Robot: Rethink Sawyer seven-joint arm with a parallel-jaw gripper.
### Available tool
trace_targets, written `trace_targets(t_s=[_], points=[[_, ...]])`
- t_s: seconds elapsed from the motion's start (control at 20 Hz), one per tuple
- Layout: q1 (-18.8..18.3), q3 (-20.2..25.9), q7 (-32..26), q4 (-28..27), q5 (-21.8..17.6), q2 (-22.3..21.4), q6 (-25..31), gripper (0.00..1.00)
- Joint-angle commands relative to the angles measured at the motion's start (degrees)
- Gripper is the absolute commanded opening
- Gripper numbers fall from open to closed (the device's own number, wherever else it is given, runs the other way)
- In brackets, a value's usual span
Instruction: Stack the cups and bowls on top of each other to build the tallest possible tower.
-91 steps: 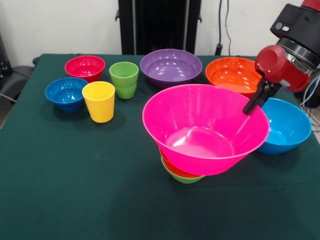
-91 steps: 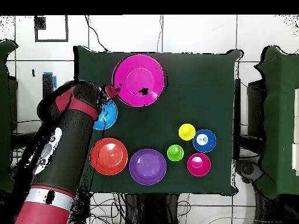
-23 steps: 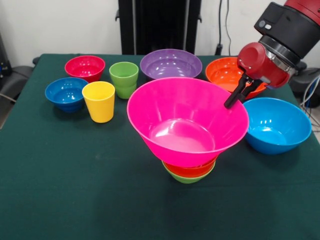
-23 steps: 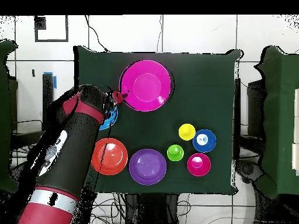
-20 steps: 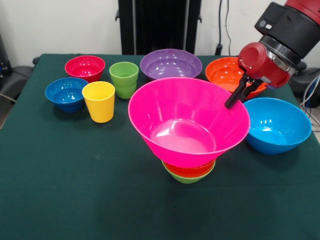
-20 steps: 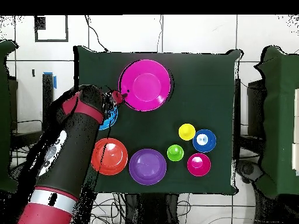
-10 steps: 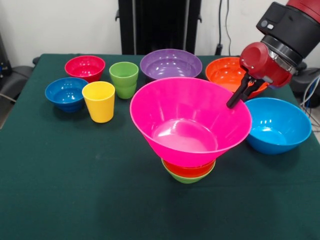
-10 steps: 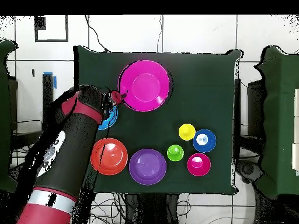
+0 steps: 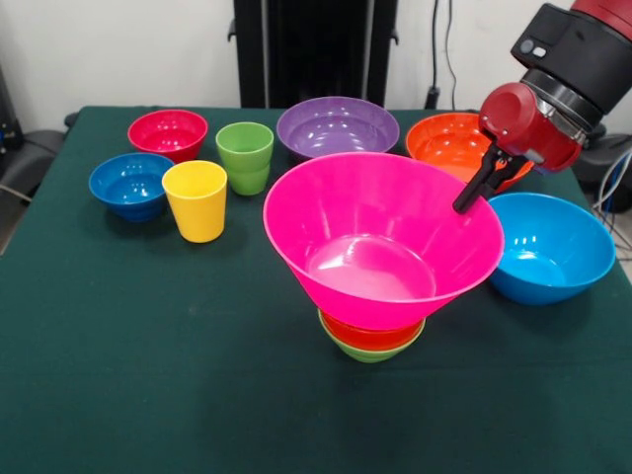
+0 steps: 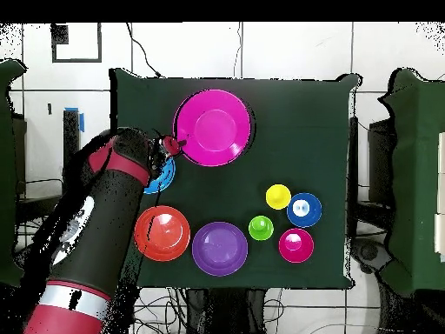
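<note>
Gripper point(image 9: 472, 194) pinched on the right-hand rim, as the front view shows it, of the pink bowl point(image 9: 380, 247), which sits tilted over a small orange-red bowl point(image 9: 370, 333) nested in a green bowl point(image 9: 367, 352) at mid-table. The bowl looks light, stiff and slick, so the thin rim is likely the only workable hold and it may well slide

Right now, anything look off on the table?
Yes: the large pink bowl sits tilted on the small orange-red bowl and green bowl, overhanging both. The pincer grips its rim on the light blue bowl's side. Nothing spilled.
</note>
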Motion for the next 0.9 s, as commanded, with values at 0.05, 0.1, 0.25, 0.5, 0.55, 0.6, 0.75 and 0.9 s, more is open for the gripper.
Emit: trace_targets(t_s=[0.05, 0.1, 0.25, 0.5, 0.55, 0.6, 0.75, 0.9], points=[[0.6, 4.7, 5.2, 0.8, -1.6, 2.0, 0.7, 0.00], [0.6, 4.8, 4.8, 0.7, -1.7, 2.0, 0.9, 0.00], [0.4, 4.8, 4.6, 0.8, -1.9, 2.0, 0.7, 0.00], [0.4, 4.9, 4.2, 0.7, -2.0, 2.0, 0.6, 0.00], [0.4, 4.8, 4.2, 0.7, -2.0, 2.0, 0.6, 0.00], [0.4, 4.9, 4.2, 0.6, -2.0, 2.1, 0.6, 0.00], [0.3, 4.9, 4.2, 0.6, -2.1, 2.1, 0.3, 0.00], [0.2, 5.0, 4.1, 0.5, -2.0, 2.1, 0.3, 0.00]])
